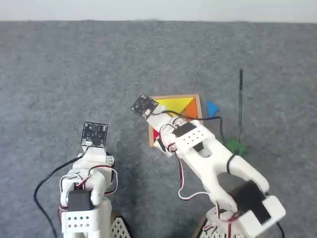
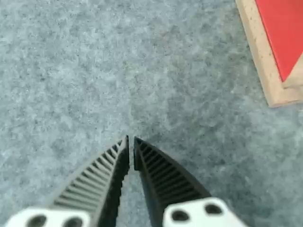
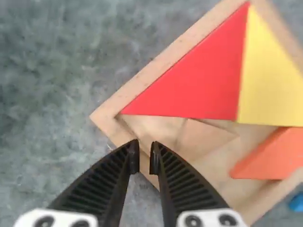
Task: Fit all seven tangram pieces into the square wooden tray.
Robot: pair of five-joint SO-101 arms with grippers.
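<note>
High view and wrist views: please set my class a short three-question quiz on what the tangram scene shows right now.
1. True or false: the small blue tangram piece lies on the grey carpet, outside the square wooden tray.
2. Which piece borders the large red triangle inside the tray? A) large yellow triangle B) purple square C) white triangle
3. What does the left end effector hold?
Key: 1 true; 2 A; 3 nothing, it is shut over bare carpet.
</note>
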